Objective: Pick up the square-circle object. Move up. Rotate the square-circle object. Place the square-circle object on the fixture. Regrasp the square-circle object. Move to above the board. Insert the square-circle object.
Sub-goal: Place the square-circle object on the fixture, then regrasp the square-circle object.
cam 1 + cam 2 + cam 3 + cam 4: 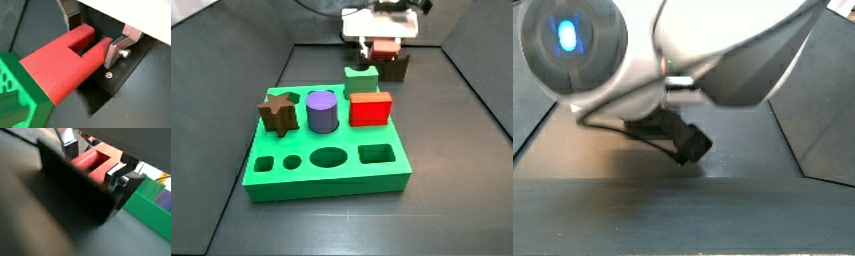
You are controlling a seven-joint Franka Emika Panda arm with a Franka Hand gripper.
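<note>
The board point(318, 160) is the largest item: one bright-green flat square block on the dark floor, in the near half of the scene in a side view. Its near edge carries four recesses, counted: one small square, one small round, one larger oval and one rectangular. Four shapes stand along its far part: one brown star piece point(278, 110) at the left, one purple cylinder point(322, 110) in the middle, one plain red cube point(372, 108) at the right, and one green notched block point(362, 74) behind the cube. A corner of the board also shows in both wrist views point(17, 95) point(150, 205), just beside the fixture.

The robot body fills most of a side view and blocks nearly everything there; only a dark angular part shows below it, and what that is cannot be told.

The fixture point(393, 66) is one dark brown-black block, just right of centre, behind the board. In a wrist view it reads as a dark wall point(73, 190) in front of the red piece.

The gripper point(382, 44) stands directly over the fixture. The square-circle object point(63, 57), one bright-red plastic piece with a layered surface and a slot between two legs, sits at the fixture between the fingers point(119, 50). The jaws are clamped on its legged end, silver plates against either side.
</note>
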